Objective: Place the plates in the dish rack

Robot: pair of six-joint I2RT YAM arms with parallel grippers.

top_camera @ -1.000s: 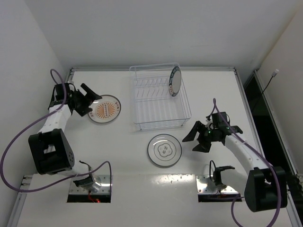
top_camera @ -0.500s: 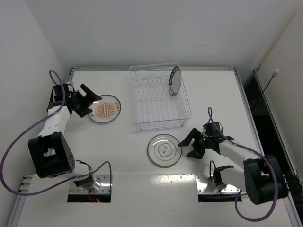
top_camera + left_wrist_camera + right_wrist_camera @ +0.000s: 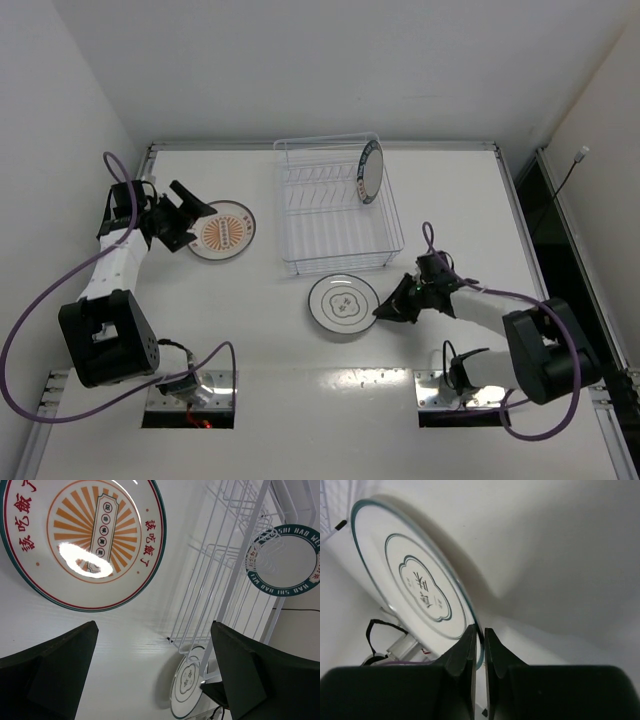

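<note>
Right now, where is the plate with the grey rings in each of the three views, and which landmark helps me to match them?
Top camera: the grey-ringed plate lies just below centre, in front of the dish rack.
Left wrist: at the bottom edge, right of middle, seen at a slant past the rack.
Right wrist: it fills the left half; a rack corner shows top left.
Shared landmark: the dish rack.

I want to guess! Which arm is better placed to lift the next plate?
Right. The right tool grips the rim of the grey-ringed plate; the left tool hangs open near the orange plate.
</note>
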